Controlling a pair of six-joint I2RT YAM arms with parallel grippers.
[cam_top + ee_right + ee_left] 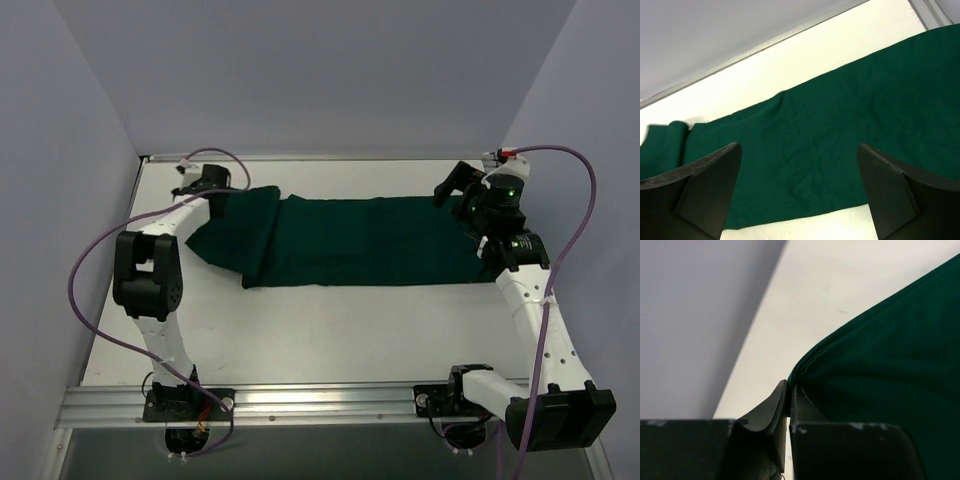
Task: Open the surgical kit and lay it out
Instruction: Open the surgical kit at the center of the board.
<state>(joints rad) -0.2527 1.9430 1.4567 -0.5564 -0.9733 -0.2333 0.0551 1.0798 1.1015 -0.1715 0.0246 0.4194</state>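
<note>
The surgical kit shows only as its dark green cloth wrap (350, 240), stretched left to right across the far half of the white table (330, 330). My left gripper (222, 203) is at the wrap's far-left corner, and that end is raised and folded over. In the left wrist view the left gripper (789, 392) is shut on the corner of the cloth (890, 365), pinched between the fingers. My right gripper (456, 192) hovers over the wrap's right end. In the right wrist view the right gripper (799, 187) is open, with only cloth (830, 125) below.
Grey walls close in the table on the left, back and right. A metal strip (755, 50) edges the far side. An aluminium rail (300, 402) carrying both arm bases runs along the near edge. Purple cables (85, 300) loop beside each arm.
</note>
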